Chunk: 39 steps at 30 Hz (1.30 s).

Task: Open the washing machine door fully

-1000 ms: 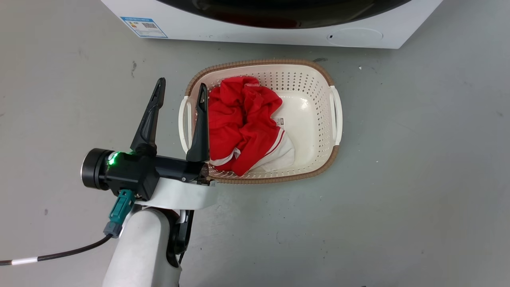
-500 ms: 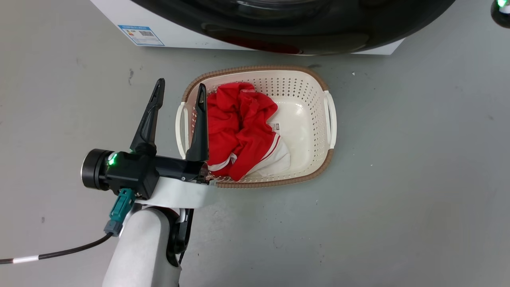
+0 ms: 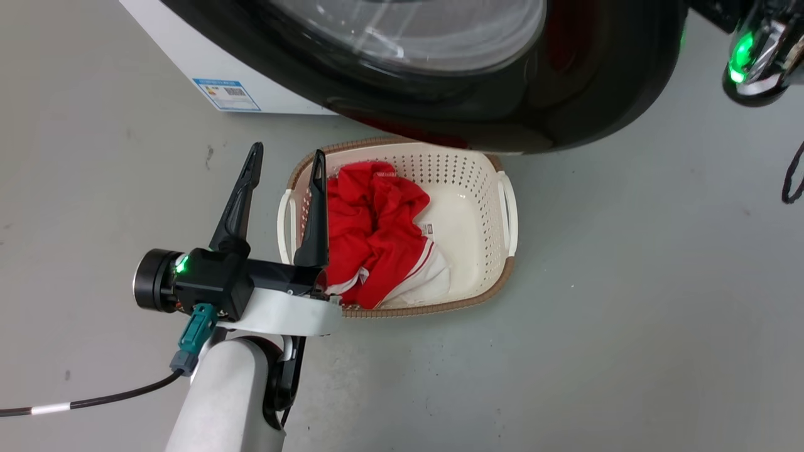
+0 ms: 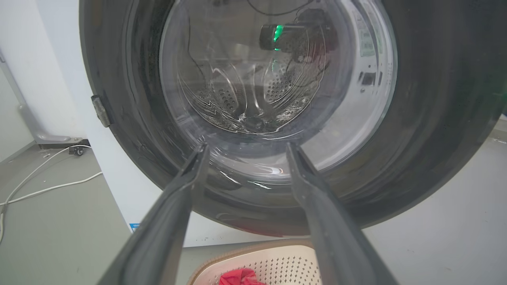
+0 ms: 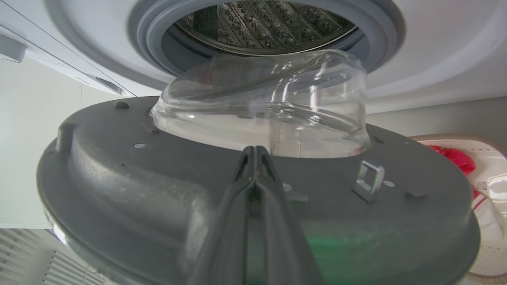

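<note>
The large round glossy black washing machine door [image 3: 565, 94], with a bulging clear glass bowl at its centre, stands partly swung out from the big white front-loading washing machine [image 3: 198, 53]. It hangs over the far rim of the cream perforated laundry basket [image 3: 509, 207] that holds a crumpled red garment [image 3: 370, 232].

In the right wrist view the right end effector [image 5: 255, 152] has its two fingers pressed together with nothing between them. They lie along the door's grey inner face just below the glass bowl, probably touching it, though the contact itself is hard to make out. Beyond it the perforated steel drum [image 5: 261, 23] and grey-blue rubber ring [image 5: 380, 23] are exposed.

The left end effector [image 3: 286, 157] is spread wide and empty near the basket's left side.

To finish the swing well, push on the grey plastic rather than the glass. Follow the hinge arc so the tips do not slide off the edge, and keep the left arm clear of the door's path.
</note>
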Available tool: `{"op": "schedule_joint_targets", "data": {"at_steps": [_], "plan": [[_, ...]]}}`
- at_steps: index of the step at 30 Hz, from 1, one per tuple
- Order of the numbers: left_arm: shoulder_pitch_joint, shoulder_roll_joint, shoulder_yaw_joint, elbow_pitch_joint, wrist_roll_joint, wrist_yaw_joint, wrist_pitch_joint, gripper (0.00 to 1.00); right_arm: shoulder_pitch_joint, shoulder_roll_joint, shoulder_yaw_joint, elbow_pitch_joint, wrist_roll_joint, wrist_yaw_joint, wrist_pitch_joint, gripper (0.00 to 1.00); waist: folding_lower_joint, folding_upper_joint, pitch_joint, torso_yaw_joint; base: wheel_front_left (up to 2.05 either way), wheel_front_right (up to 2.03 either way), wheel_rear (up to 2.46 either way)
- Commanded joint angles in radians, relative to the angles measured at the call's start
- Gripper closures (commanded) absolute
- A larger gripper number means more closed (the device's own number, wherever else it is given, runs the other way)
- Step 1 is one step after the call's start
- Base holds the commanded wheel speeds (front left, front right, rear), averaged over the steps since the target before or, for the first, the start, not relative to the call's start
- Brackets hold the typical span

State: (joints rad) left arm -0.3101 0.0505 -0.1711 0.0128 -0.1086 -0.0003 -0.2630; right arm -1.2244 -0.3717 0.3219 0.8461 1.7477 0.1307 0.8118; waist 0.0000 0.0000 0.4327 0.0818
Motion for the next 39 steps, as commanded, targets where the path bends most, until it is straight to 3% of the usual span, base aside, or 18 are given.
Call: {"op": "schedule_joint_targets", "data": {"at_steps": [1, 26, 39], "plan": [[0.012, 0.0, 0.004, 0.004, 0.001, -0.004, -0.003, 0.0, 0.024, 0.013, 0.006, -0.011, 0.008, 0.0, 0.01, 1.0, 0.0, 0.0, -0.02, -0.004, 0.0, 0.0, 0.0], [0.18, 0.0, 0.035, 0.068, -0.005, -0.015, -0.003, 0.0, 0.455, 0.082, 0.154, -0.346, 0.029, 0.0, 0.064, 1.0, 0.0, 0.0, -0.296, -0.018, 0.0, 0.0, 0.0], [0.218, 0.0, 0.037, 0.071, -0.012, -0.018, -0.003, 0.0, 0.569, 0.109, 0.227, -0.472, 0.077, 0.0, 0.051, 1.0, 0.0, 0.0, -0.336, 0.004, 0.0, 0.0, 0.0]]}}
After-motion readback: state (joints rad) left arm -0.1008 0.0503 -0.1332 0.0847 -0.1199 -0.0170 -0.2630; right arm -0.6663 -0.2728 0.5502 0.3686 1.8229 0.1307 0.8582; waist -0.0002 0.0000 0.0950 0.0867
